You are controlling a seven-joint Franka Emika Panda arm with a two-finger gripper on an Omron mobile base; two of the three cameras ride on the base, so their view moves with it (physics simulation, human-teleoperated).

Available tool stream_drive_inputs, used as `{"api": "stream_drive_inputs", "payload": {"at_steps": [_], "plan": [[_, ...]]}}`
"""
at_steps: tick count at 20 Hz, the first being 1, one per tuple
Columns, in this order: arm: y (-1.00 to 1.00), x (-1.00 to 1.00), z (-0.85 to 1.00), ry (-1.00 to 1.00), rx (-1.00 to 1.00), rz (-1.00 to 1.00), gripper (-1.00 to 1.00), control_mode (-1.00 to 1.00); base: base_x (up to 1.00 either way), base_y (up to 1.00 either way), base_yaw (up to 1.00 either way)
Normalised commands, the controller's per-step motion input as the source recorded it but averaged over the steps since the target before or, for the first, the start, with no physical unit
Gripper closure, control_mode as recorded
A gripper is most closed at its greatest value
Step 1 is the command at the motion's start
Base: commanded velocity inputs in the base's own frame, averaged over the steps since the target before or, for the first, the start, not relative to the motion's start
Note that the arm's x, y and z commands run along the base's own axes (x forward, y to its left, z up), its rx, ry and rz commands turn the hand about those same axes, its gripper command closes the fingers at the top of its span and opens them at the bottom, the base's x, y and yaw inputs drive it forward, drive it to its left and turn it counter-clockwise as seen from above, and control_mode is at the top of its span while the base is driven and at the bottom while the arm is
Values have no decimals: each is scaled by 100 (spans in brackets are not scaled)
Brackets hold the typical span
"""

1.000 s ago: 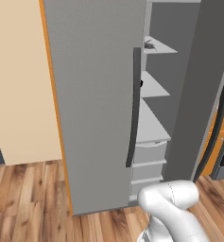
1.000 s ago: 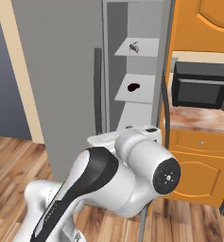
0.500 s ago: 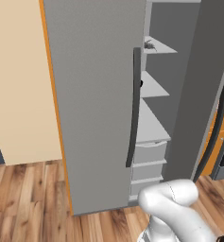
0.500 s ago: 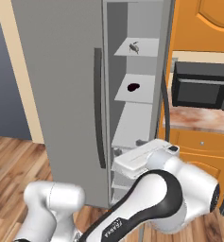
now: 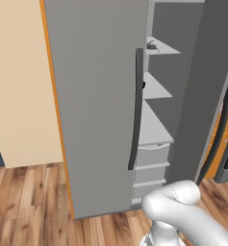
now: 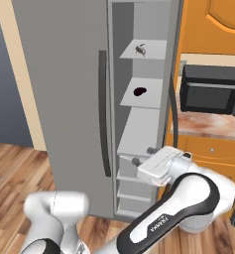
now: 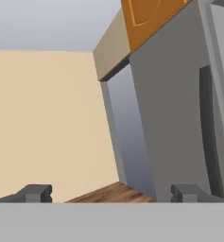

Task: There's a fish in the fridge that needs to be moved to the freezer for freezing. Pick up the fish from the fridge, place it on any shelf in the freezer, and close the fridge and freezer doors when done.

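Tiny slim dark grey fish [image 6: 141, 49] lies on a thin solid pale grey shelf board [image 6: 153, 50], the uppermost one visible in the narrow grey freezer compartment [image 6: 141, 109]; same fish seen small at the near edge of that board in the left base view [image 5: 152, 46]. The board below [image 6: 141, 93] carries a small dark oval spot; cannot tell what it is. Below the shelves, flat-fronted grey drawers [image 5: 151, 156] are stacked toward the floor.

To the left of the opening, a tall flat matte grey door [image 5: 96, 105] stands closed, with a long dark vertical handle [image 5: 135, 108], slightly bowed. The freezer door [image 5: 204, 91] on the right stands swung open, edge-on.

Two-finger gripper [image 7: 111, 193]: dark finger tips set wide apart, nothing between them, facing a beige wall [image 7: 42, 123] and the grey door face.

Right of the freezer: orange wood-grain cabinets [image 6: 210, 25], a black boxy microwave [image 6: 211, 89] on a speckled counter [image 6: 208, 127]. Brown wood-plank floor [image 5: 29, 202].
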Motion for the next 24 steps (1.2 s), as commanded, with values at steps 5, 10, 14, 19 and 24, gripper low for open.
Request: {"api": "stream_drive_inputs", "payload": {"at_steps": [5, 10, 14, 19, 24], "plan": [[-30, 31, -20, -2, 1, 8, -100, -100, 0, 0, 0], [-39, 10, -13, -4, 1, 2, -100, -100, 0, 0, 0], [-26, 21, -36, -1, 0, 0, -100, -100, 0, 0, 0], [-22, 29, -49, 0, 0, 0, -100, -100, 0, 0, 0], [-21, 23, -33, 0, 0, 0, -100, -100, 0, 0, 0]]}}
